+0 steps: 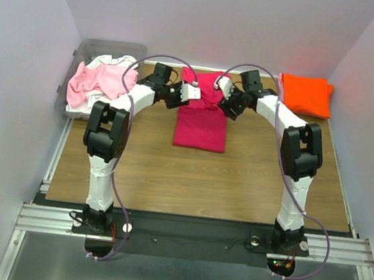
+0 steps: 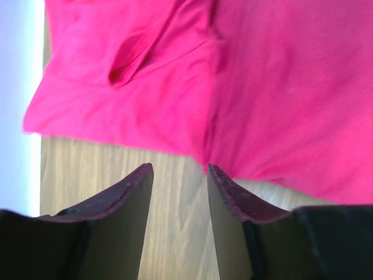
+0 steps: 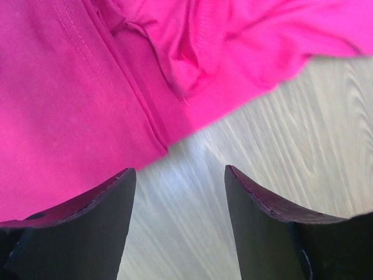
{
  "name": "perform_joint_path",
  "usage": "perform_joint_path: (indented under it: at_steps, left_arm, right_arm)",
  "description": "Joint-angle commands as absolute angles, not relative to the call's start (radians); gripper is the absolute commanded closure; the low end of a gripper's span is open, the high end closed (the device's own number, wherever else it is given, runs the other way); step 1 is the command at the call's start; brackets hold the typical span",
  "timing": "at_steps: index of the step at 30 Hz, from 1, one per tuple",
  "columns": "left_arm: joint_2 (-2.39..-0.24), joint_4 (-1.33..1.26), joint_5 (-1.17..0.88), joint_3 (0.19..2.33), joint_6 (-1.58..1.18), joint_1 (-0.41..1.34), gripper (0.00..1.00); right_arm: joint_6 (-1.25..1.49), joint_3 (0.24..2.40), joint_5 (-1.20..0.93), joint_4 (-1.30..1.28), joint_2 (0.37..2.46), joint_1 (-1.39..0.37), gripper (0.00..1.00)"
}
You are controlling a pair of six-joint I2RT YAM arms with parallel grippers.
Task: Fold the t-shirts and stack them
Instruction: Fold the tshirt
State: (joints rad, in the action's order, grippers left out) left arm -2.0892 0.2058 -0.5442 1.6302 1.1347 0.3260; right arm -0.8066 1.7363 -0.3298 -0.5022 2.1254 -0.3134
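Magenta t-shirt (image 1: 201, 125) lies part-folded on wood table (image 1: 189, 181). L gripper (image 1: 193, 93) sits at its upper-left edge, jaws apart, nothing btwn them. R gripper (image 1: 222, 84) sits at its upper-right edge, jaws parted wide, empty. Orange t-shirt (image 1: 305, 94) lies folded well to its right. Pale pink t-shirt (image 1: 96, 79) is in clear bin (image 1: 89, 51) to its left.

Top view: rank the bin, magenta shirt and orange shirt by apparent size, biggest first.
1. bin
2. magenta shirt, its far end partly hidden
3. orange shirt, clearly the smallest
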Motion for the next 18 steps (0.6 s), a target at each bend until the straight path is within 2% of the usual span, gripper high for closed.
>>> perform_joint_path:
  at_steps: [1, 6, 9, 18]
  left_arm:
    - [-1.906, 0.153, -0.581, 1.579, 1.007, 0.278, 0.46]
    - [-1.671, 0.120, -0.673, 1.204, 1.032, 0.299, 0.46]
    - [-1.603, 0.094, -0.675, 1.058, 1.032, 0.331, 0.46]
    - [-1.583, 0.040, -0.617, 0.899, 1.091, 0.408, 0.46]
  right_arm:
    - [-0.746, 1.686, -0.337, -0.459, 1.959, -0.301, 0.35]
    - [-0.752, 1.395, -0.454, -0.471, 1.747, -0.336, 0.48]
    - [-0.799, 1.251, -0.443, -0.469, 1.678, -0.402, 0.51]
    - [-0.807, 1.141, -0.403, -0.390, 1.729, -0.491, 0.54]
